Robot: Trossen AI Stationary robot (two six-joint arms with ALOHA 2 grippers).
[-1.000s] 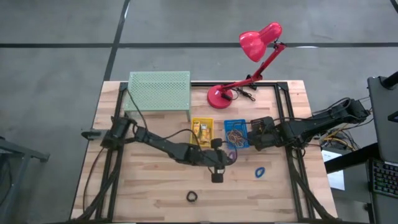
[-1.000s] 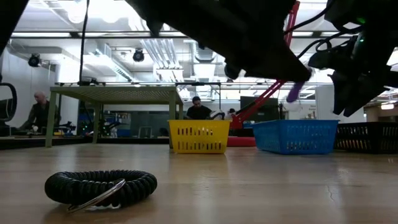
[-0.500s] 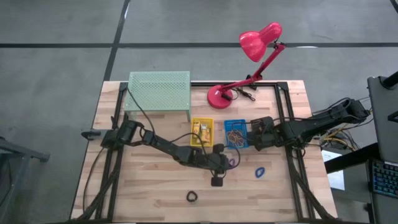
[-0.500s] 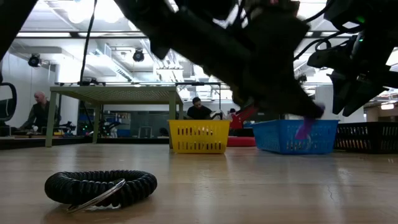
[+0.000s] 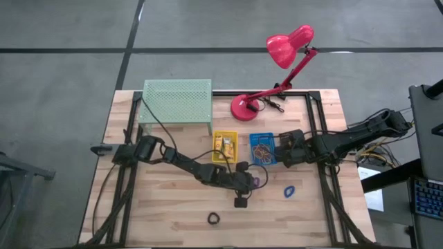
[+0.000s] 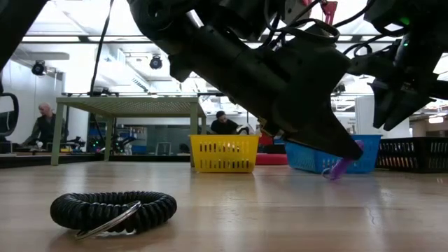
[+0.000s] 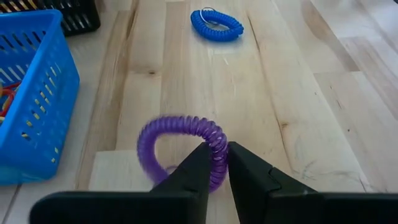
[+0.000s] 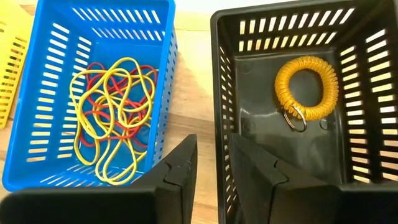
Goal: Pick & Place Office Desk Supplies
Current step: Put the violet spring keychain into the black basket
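Here your left end effector (image 7: 216,163) pinches the purple coil ring (image 7: 180,149) between narrow jaws, low over the desk (image 5: 166,207) just in front of the blue basket (image 5: 262,148). The step in hand, as you may judge it, is setting this ring down on the desk. The next move calls for opening the jaws to leave the ring on the desk, then drawing the empty gripper away. In the black basket (image 8: 292,93) an orange coil ring (image 8: 306,87) already lies. The right end effector (image 8: 211,163) hangs over the seam between the blue and black baskets, jaws narrowly parted, holding nothing. A blue coil ring (image 5: 289,190) and a black coil ring (image 5: 214,218) wait on the desk. Against the frame a second earlier, the left end effector has dropped lower with the ring; the right has not moved.
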